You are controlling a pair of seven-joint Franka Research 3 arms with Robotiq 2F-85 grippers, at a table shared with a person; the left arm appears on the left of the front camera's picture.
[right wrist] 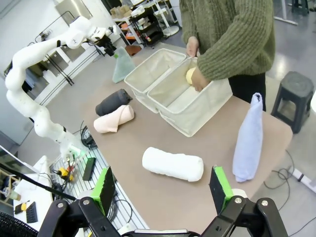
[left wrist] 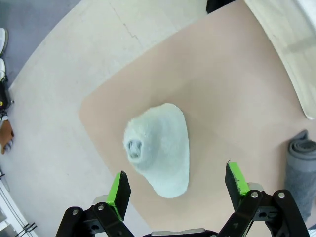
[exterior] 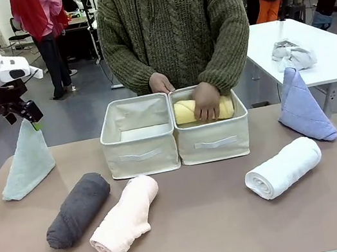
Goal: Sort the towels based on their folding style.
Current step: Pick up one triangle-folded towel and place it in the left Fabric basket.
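Reference landmark: pair of cream bins [exterior: 139,145], side by side on the brown surface [exterior: 209,243]. Inside the right-hand bin: yellow roll [exterior: 186,113], lying flat under the person's hand [exterior: 206,101]; the other hand [exterior: 161,83] at the far rim, where the two bins meet. Left of the bins: pale teal cone [exterior: 27,164], upright, with the left gripper [left wrist: 177,185] poised over its tip, jaws spread wide to either side and holding nothing; contact with the tip not discernible. In front of the bins, toward the left: dark grey roll [exterior: 77,210] and pale pink roll [exterior: 124,217], side by side with a narrow gap between them. In front of the bins, toward the right: white roll [exterior: 283,167]. Right of the bins: light blue cone [exterior: 302,109], upright. Well in front of the bins, high above the surface: right gripper [right wrist: 162,183], jaws wide, holding nothing.
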